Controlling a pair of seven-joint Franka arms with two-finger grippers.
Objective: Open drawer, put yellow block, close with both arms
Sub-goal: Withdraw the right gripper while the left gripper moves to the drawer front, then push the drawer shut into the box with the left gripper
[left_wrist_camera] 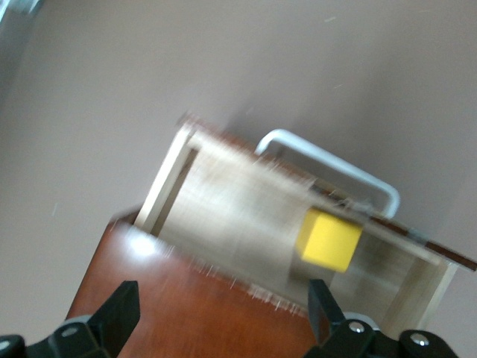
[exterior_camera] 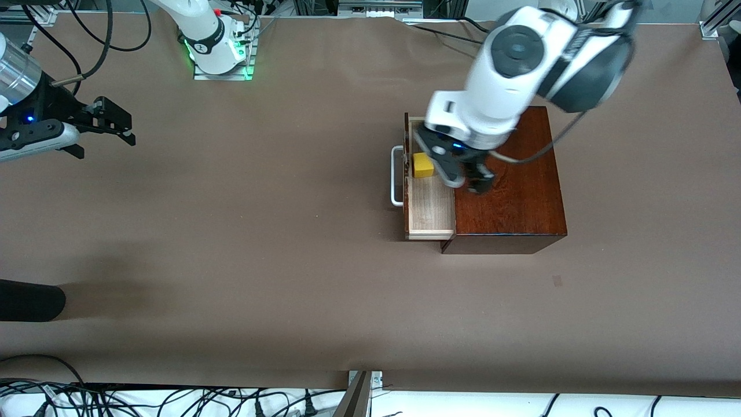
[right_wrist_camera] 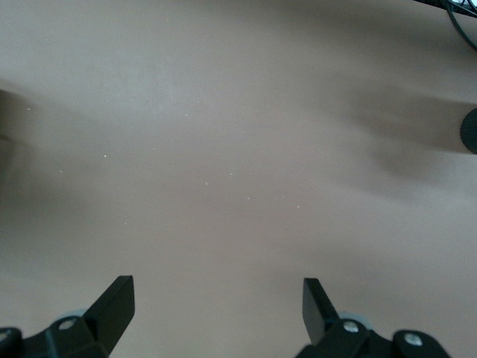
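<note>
Hovering wide open and empty over the wooden box (exterior_camera: 509, 185), left pincer (exterior_camera: 469, 179); right pincer (exterior_camera: 107, 124) waits wide open.

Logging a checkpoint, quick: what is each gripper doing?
Left gripper: open, empty, over the wooden box.
Right gripper: open, empty, waiting over bare table.

A brown table cover (exterior_camera: 260, 243) spreads wide, with black cables (exterior_camera: 173, 402) tangled along its nearest edge

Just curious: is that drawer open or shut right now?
Open. The drawer sticks out of the wooden box, its pale floor showing, with the yellow block lying inside.
</note>
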